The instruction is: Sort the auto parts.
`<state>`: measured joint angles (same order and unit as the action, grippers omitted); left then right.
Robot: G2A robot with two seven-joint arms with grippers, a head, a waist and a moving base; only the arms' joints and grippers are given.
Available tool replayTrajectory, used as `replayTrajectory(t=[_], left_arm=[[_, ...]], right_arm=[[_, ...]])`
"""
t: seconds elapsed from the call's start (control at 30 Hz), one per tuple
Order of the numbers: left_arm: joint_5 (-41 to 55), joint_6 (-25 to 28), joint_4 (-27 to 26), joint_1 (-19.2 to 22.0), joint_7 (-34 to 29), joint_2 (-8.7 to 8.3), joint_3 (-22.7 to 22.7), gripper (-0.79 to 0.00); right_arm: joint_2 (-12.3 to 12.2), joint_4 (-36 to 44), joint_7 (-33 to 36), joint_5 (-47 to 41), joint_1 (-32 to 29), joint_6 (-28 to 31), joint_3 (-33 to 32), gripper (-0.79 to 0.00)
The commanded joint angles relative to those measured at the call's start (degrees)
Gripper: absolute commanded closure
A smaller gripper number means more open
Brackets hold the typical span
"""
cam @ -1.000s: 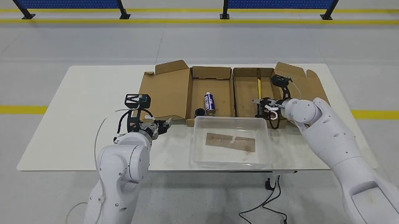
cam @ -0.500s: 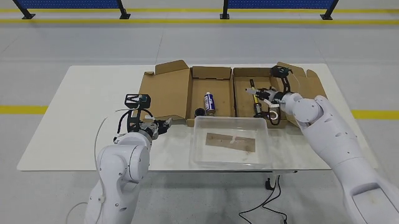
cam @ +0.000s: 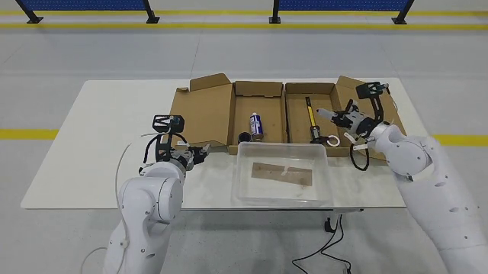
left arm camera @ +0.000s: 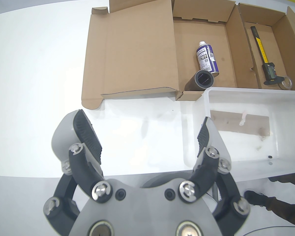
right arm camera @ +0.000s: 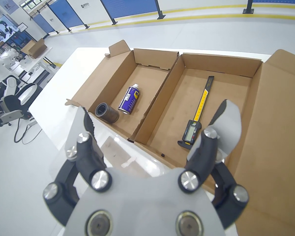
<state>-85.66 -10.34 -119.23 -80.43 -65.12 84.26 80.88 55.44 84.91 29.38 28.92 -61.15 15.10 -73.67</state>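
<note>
Plainly the hazard is the cardboard box (cam: 202, 114): the right gripper (cam: 339, 117), spread and empty, hangs right of centre in the top view, by the box's right flap. A low swing could catch that flap and drag the box, shifting the caliper (cam: 311, 120) lying in the right compartment. The left gripper (cam: 191, 152), also spread and empty, sits lower left. Since a second ago, the right arm has pulled rightward off the caliper, while the left has stayed put.
</note>
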Motion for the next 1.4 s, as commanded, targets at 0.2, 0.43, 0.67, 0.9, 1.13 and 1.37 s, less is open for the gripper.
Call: replayTrajectory(t=[0.2, 0.43, 0.67, 0.9, 1.13, 1.37], left_arm=[[0.0, 0.0, 0.0, 0.0, 0.0, 0.0, 0.0, -0.785], [0.0, 0.0, 0.0, 0.0, 0.0, 0.0, 0.0, -0.785], [0.0, 0.0, 0.0, 0.0, 0.0, 0.0, 0.0, -0.785], [0.0, 0.0, 0.0, 0.0, 0.0, 0.0, 0.0, -0.785], [0.0, 0.0, 0.0, 0.0, 0.0, 0.0, 0.0, -0.784], [0.0, 0.0, 0.0, 0.0, 0.0, 0.0, 0.0, -0.785]], right_arm=[[-1.5, 13.0, -5.7, -2.4, -17.8, -0.7, -11.6, -0.785], [-2.0, 19.5, -7.8, -2.6, -29.1, 0.0, -19.5, -0.785], [-2.1, 19.5, -7.8, -2.7, -29.4, 0.2, -19.7, -0.784], [-2.1, 19.5, -7.8, -2.7, -29.4, 0.2, -19.7, -0.784], [-2.1, 19.5, -7.8, -2.7, -29.4, 0.2, -19.7, -0.784], [-2.1, 19.5, -7.8, -2.7, -29.4, 0.2, -19.7, -0.784]])
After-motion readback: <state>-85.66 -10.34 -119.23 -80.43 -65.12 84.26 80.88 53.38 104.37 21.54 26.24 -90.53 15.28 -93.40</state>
